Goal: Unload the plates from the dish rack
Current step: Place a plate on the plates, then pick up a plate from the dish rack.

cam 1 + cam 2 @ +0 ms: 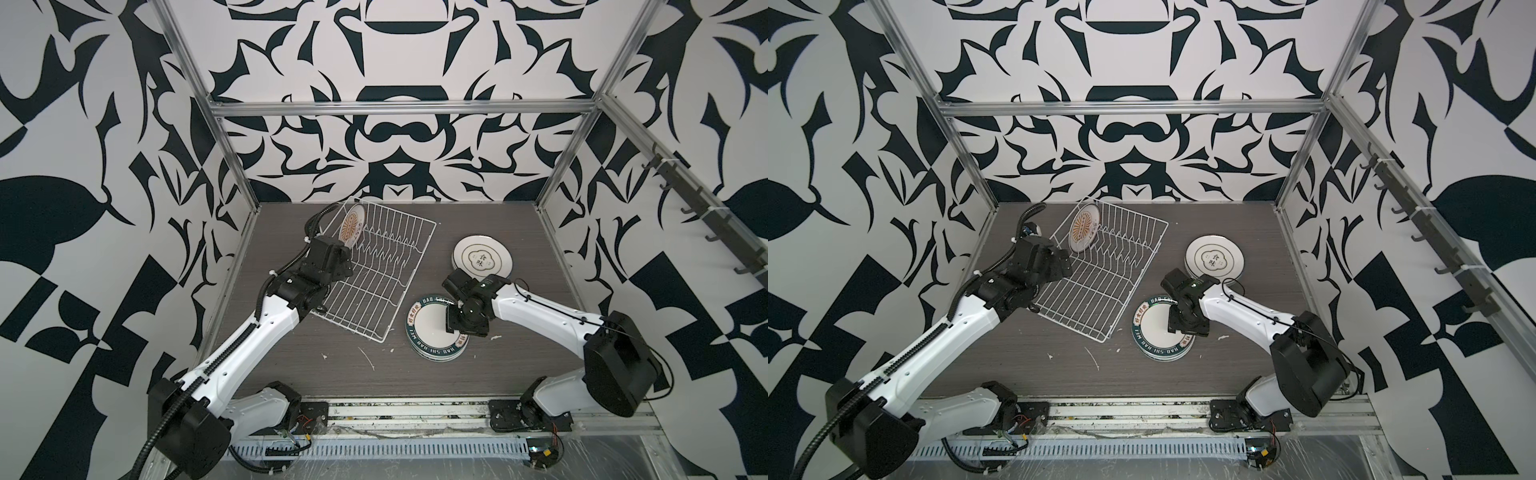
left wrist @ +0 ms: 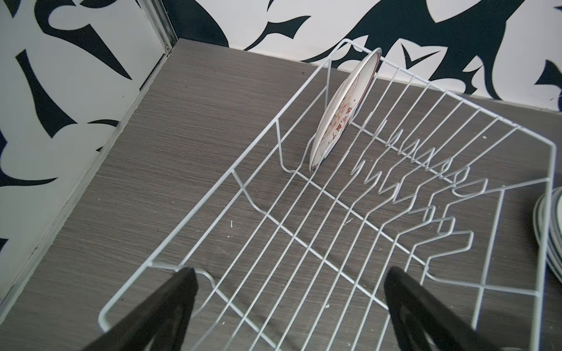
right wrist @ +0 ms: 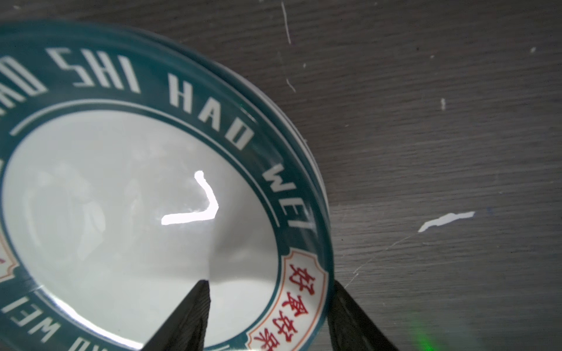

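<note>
Dish rack (image 1: pixel 382 291) sits askew on the grey table (image 1: pixel 291 374), toward the left-rear part, w/ just one plate in it. That's the sunburst plate (image 1: pixel 351 226), standing on edge and slightly tilted at the rack's far end (orange print faces the row of bare prongs). Left gripper (image 2: pixel 290 270) hovers over the rack's near end, jaws spread as wide as they go, nothing btwn them.

Two piles lie flat on the table to the right of the rack. The teal-rimmed stack (image 1: pixel 426 328) is near the rack's near-right corner, and the cloud-emblem stack (image 1: pixel 482 255) is farther back, apart from the rack.

Right gripper (image 3: pixel 270 282) is down at the teal-rimmed stack, jaws approx. half apart. One finger is over the top plate's white well, the other just outside its rim. Can't tell whether it actually pinches that plate.
</note>
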`<state>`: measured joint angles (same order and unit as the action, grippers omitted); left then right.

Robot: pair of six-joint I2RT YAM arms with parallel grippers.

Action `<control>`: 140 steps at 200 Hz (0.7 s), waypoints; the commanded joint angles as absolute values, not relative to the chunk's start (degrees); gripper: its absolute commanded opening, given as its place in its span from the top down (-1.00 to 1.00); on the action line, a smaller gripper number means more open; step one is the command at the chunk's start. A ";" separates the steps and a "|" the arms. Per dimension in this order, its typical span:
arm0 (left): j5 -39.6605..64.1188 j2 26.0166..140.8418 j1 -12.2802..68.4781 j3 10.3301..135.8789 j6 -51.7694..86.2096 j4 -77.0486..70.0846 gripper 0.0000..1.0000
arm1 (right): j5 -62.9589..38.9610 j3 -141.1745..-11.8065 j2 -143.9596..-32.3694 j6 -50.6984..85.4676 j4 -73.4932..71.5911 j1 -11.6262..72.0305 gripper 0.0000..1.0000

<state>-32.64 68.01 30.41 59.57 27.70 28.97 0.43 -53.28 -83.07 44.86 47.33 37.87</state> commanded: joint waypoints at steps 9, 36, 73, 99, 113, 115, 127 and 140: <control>-36.76 72.50 29.73 64.17 25.91 30.69 -0.98 | 4.97 -56.19 -81.80 44.54 51.89 38.24 -0.29; -32.61 79.09 28.34 66.98 22.17 28.12 -0.98 | 6.85 -56.76 -80.77 44.43 53.68 38.23 -0.31; -26.99 87.99 24.99 74.18 18.45 26.78 -0.98 | 7.63 -55.66 -78.93 43.69 52.94 38.19 -0.41; -24.60 93.55 23.12 78.81 15.33 25.30 -0.99 | 7.48 -55.24 -78.40 42.70 51.86 37.98 -0.47; -22.21 96.83 21.91 81.67 14.29 25.54 -0.99 | 7.23 -55.18 -78.31 42.24 50.97 37.64 -0.54; -21.99 97.31 21.74 82.14 14.25 25.70 -0.99 | 7.21 -55.19 -78.35 42.20 50.89 37.62 -0.55; -21.65 100.08 21.15 84.40 13.78 25.90 -0.99 | 6.98 -55.33 -78.31 41.90 50.17 37.32 -0.56; -20.68 102.92 20.51 86.88 13.09 26.27 -0.99 | 6.68 -55.75 -78.09 41.58 49.44 37.10 -0.56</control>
